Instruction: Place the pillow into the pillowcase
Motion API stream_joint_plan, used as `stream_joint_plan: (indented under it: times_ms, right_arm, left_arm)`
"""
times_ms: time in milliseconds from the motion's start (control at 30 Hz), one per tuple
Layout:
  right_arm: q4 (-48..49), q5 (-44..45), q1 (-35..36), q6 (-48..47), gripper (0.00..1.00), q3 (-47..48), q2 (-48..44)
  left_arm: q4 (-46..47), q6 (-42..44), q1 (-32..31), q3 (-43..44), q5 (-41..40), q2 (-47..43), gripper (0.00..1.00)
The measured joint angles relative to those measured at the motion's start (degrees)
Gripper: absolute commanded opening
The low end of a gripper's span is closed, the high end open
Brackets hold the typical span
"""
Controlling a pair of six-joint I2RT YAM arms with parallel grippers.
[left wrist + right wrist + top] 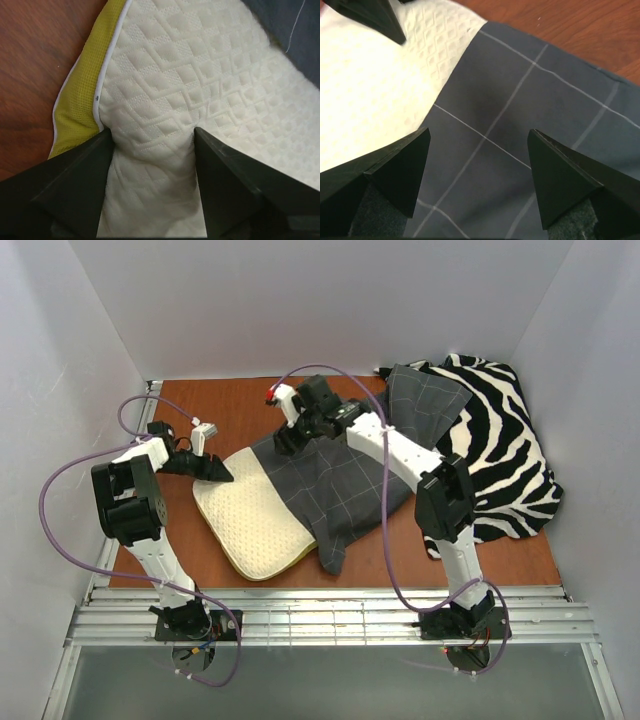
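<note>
table point(200, 410): red-brown wood | on it: pillow point(255, 525), pillowcase point(340, 490), zebra fabric point(500, 440)

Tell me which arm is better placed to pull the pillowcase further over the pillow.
Right. The open right gripper hangs over the edge of the pillowcase where it meets the pillow, while the left gripper pinches the exposed pillow corner, likely steadying it.

No readable text or numbers, pillow point(200, 90) and pillowcase point(520, 125) unmarked, finer print possibly too small
</note>
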Motion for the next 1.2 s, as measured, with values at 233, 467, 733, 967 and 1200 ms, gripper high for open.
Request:
stream_joint_plan:
  times_ms: [233, 467, 733, 967, 1200]
  right_arm:
    - [0.00, 14.12, 9.94, -2.40, 0.79, 0.87, 7.61]
    - [0.61, 23.10, 12.92, -5.07, 0.64, 3.72, 13.53]
    - [2.36, 30.27, 12.61, -7.19, 0.39, 6.51, 16.55]
    - [3.39, 32.13, 11.17, -8.66, 0.35, 8.46, 17.05]
    - [5.70, 31.01, 9.97, -9.40, 0.31, 6.54, 16.79]
  left_arm:
    - [-0.17, -1.38, 0.00, 0.00, 1.95, -0.09, 0.52]
    - [0.76, -2.69, 0.00, -1.22, 2.38, -0.96, 0.51]
    - [4.15, -3.98, -0.20, -2.95, 2.38, -2.25, 0.46]
    - [6.05, -5.22, -0.66, -2.97, 2.23, -2.25, 0.40]
    - [6.95, -5.51, -0.87, -3.06, 2.21, -2.25, 0.40]
